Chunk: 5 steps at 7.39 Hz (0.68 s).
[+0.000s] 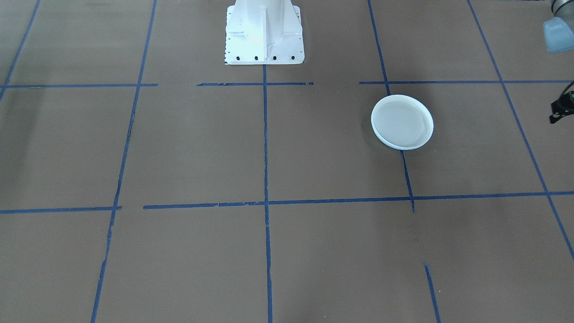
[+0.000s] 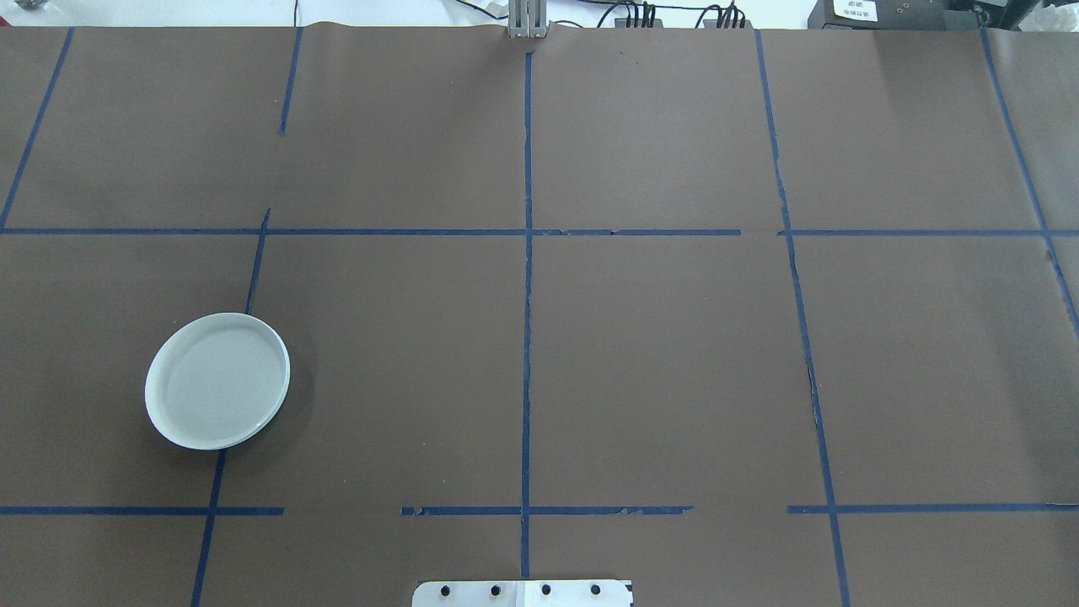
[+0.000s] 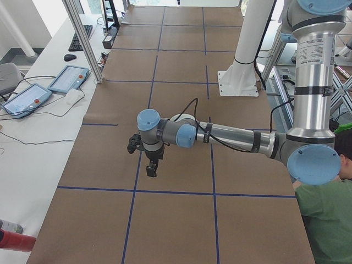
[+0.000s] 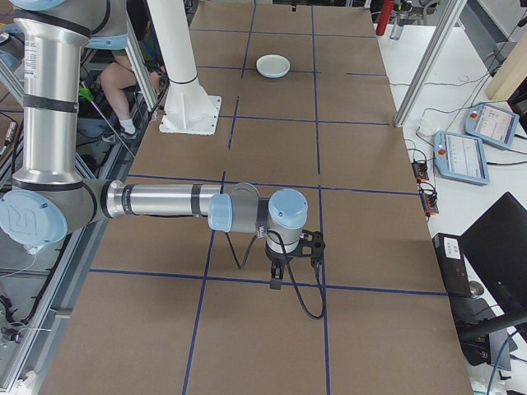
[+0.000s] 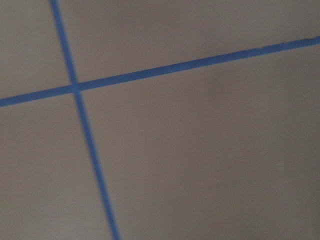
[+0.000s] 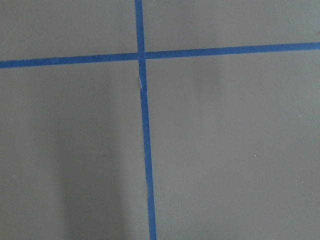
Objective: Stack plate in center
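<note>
A round, shallow, pale light-blue plate lies on the brown table on my left side, across a blue tape line. In the front-facing view the plate shows a second rim under its near edge, as if it rests on another one. It appears far off in the right side view. My left gripper hangs over the table away from the plate, and my right gripper hangs over a tape crossing. I cannot tell whether either is open or shut. Both wrist views show only brown paper and blue tape.
The white robot pedestal stands at the table's middle edge. Teach pendants lie on the side bench. A person in green sits beside the left arm's base. Metal frame posts rise at the table's corners.
</note>
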Tool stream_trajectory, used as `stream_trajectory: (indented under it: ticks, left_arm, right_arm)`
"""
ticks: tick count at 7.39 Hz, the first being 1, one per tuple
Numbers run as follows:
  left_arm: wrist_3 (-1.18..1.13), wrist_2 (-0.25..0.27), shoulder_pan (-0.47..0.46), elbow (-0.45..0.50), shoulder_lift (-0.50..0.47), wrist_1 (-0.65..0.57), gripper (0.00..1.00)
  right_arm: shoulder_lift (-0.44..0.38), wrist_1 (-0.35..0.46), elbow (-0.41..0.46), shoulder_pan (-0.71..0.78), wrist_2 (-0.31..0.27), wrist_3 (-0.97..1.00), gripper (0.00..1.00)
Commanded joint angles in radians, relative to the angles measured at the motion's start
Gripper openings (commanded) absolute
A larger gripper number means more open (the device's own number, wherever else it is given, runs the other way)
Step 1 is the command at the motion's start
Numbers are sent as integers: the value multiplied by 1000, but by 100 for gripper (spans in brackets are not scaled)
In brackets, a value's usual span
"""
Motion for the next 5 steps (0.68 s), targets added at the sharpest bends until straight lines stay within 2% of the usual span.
stream_trajectory:
  ticks: [1,2,5]
  left_arm:
    - [88,-54,-205,13,-38,144,100]
    - [88,-146,-215,13,-15,144,100]
    - [82,-144,-212,13,20,136,100]
  right_arm:
    - [0,0,0,0,0,0,100]
    - [0,-2,0,0,0,0,100]
    - [0,0,0,0,0,0,100]
